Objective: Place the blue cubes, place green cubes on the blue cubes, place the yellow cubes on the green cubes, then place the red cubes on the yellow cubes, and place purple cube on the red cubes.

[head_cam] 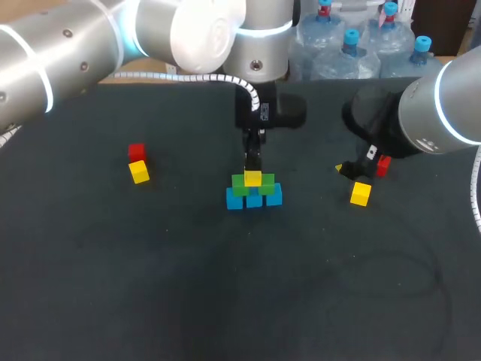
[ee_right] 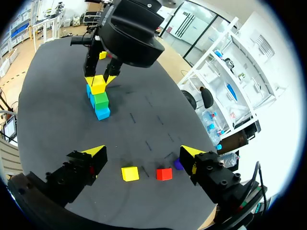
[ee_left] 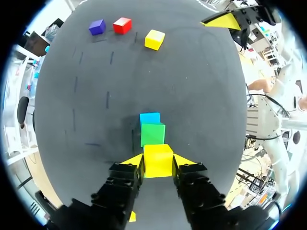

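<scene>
Fingers of the left gripper pinch the top yellow cube from both sides, starting with the head view. That cube sits on the green cubes, and those rest on a row of blue cubes near the middle of the counter. Over on the left arm's side, the left red cube sits just beside the left yellow cube. The right gripper hangs near the right yellow cube, with the right red cube half tucked behind it.

Left wrist view: both yellow tips press on the held cube's sides, with a green cube and a blue one right ahead of it. Far ahead, the purple cube, the right red cube and the right yellow cube lie in a loose line.

Right wrist view: the right gripper's fingers are spread wide and grip nothing. Under the gap between them sit the right yellow and right red cubes, and the purple cube is close by one finger. The stack is well ahead, with the left gripper clamped on its top.
</scene>
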Robot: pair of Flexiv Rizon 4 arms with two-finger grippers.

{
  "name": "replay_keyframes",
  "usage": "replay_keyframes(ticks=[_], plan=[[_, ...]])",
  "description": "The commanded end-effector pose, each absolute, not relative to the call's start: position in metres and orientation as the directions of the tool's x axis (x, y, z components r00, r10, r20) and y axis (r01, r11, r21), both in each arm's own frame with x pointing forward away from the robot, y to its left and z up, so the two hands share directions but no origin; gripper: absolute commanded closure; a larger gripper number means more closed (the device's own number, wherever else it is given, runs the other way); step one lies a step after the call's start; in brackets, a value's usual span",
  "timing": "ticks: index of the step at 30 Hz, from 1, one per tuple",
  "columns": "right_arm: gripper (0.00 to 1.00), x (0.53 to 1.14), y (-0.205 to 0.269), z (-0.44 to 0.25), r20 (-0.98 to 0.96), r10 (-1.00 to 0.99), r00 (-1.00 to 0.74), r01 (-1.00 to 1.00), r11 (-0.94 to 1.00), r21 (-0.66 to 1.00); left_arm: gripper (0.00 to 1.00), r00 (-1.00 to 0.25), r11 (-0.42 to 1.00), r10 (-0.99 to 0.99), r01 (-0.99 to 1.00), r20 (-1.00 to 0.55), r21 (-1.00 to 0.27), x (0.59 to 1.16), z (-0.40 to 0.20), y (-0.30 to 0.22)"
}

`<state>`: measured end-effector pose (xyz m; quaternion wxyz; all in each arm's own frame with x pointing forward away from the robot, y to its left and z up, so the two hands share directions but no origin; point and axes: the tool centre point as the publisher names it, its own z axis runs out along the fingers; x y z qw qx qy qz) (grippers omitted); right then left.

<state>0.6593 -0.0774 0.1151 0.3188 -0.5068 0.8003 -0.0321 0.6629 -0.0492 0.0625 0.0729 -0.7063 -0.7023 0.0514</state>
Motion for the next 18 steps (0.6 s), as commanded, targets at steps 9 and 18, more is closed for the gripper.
replay_keyframes(ticks=[9, 18], plan=[[0.0, 0.6579, -0.0775, 0.1127, -0.484, -0.829, -0.281, -0.785, 0.488, -0.382, 0.28, 0.026, -0.02, 0.999, 0.983, 0.033, -0.183, 0.667, 0.0624, -0.052], [0.0, 0.6579, -0.0775, 0.1127, -0.484, -0.829, -0.281, -0.785, 0.488, -0.382, 0.0, 0.014, -0.011, 1.0, 0.985, 0.013, -0.171, 0.6673, 0.0702, -0.0478]])
